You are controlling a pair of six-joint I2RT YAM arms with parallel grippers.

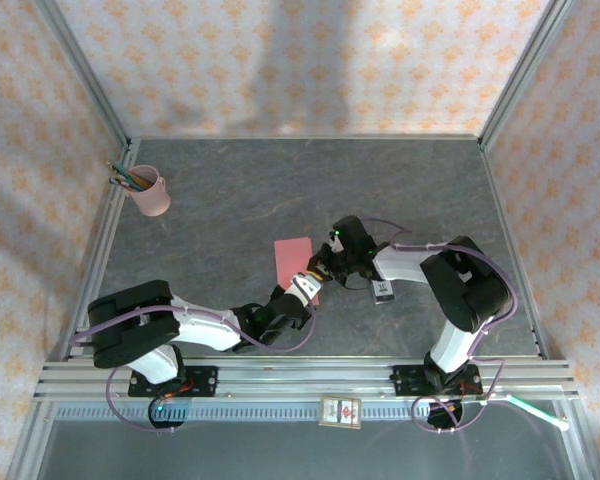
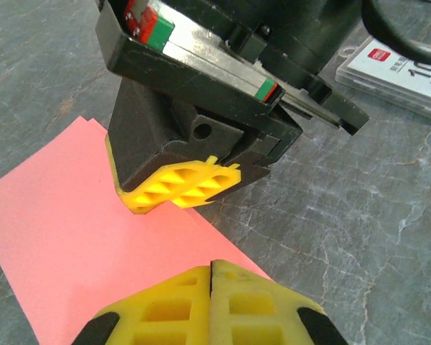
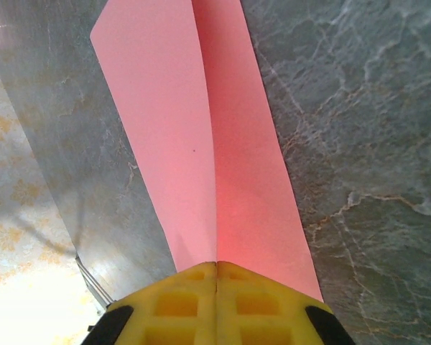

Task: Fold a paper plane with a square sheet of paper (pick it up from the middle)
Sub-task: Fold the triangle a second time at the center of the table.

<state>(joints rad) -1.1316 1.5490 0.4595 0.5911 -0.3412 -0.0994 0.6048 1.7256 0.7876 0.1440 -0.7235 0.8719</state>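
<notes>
1. We count one pink sheet (image 1: 293, 258), creased along its length, lying mid-table (image 1: 230, 200).
2. The right gripper (image 3: 215, 267) is clenched on the edge of the sheet's upper layer.
3. The left gripper (image 2: 211, 267) is clenched at the sheet's edge; we cannot tell whether it grips the sheet.
4. One white box (image 2: 399, 68) reads "10".
5. One pink cup (image 1: 152, 195) holds pencils (image 1: 120, 178).

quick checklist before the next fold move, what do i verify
1. Right gripper shut on the pink sheet at its upper layer's edge: ok.
2. Left gripper shut: ok.
3. Left gripper actually pinching the pink sheet: cannot tell; the paper runs under its fingertips.
4. Small white box apart from the pink sheet: ok.
5. Pointed plane shape formed: not ok; the sheet is only folded in half.
</notes>
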